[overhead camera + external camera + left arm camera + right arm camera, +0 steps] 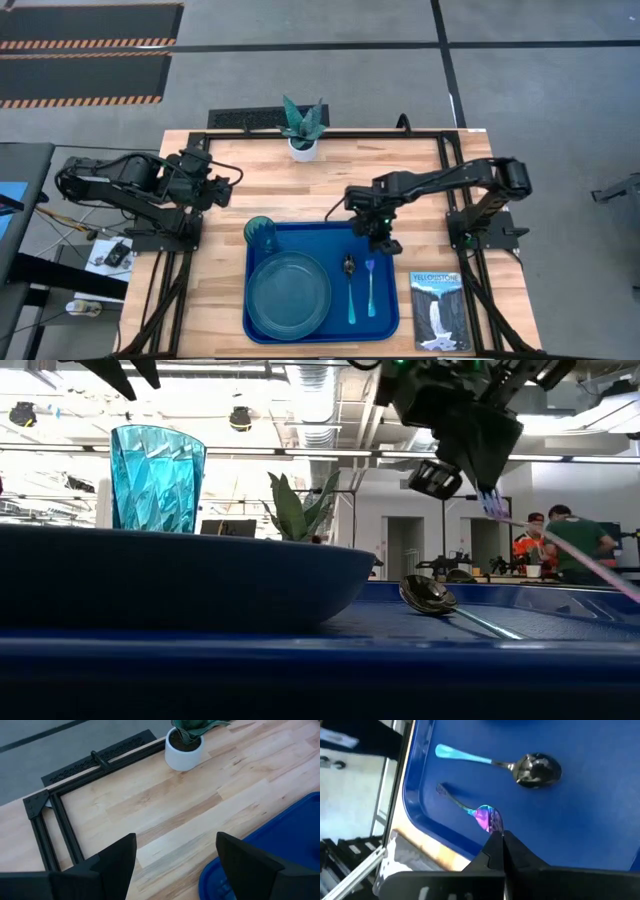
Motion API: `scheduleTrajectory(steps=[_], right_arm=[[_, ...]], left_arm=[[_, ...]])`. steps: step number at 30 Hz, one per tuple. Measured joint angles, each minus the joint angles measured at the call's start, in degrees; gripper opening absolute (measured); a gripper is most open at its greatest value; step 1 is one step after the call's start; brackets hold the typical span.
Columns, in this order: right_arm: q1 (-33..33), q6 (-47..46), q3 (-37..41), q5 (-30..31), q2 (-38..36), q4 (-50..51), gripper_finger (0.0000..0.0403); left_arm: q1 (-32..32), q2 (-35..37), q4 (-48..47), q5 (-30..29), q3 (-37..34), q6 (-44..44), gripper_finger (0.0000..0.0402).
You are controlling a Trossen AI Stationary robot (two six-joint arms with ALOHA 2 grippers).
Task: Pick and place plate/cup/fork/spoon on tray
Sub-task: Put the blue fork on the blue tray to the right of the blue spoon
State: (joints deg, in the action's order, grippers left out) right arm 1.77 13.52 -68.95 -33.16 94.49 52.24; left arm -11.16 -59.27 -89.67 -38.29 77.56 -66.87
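The blue tray (320,240) lies on the wooden table. On it stand the teal plate (288,290) at the near left and the ribbed cup (262,233) at the far left corner. The spoon (350,285) lies right of the plate, its bowl toward the far edge. My right gripper (386,243) is over the tray's far right part, shut on the fork (370,288). My left gripper (225,188) is open and empty above the table, left of the tray; its fingers (117,862) stand wide apart. My right gripper pinches the fork's bluish pronged head (487,817) between its two fingertips, coming from above and pointing down. The fork (570,550) slants down from the fingers, handle toward the near edge. Whether the handle's free end (442,789) rests on the tray floor I cannot tell.
A white pot with a spiky plant (302,130) stands at the table's far edge. A waterfall-photo booklet (440,310) lies right of the tray. People show in the room behind the table (560,540).
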Motion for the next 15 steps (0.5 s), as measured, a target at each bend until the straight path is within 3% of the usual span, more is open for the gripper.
scheduleTrajectory(steps=[6, 15], right_arm=[[0.30, 0.07, 3.97, -4.03, -0.30, -5.87, 0.0000], [-0.05, 1.93, 4.18, -4.91, 7.08, -7.86, 0.0000]], left_arm=[[0.00, 0.02, -0.02, 0.05, 0.00, -2.14, 0.0261], [0.01, 0.02, 0.00, 0.41, 0.00, -3.04, 0.0261]])
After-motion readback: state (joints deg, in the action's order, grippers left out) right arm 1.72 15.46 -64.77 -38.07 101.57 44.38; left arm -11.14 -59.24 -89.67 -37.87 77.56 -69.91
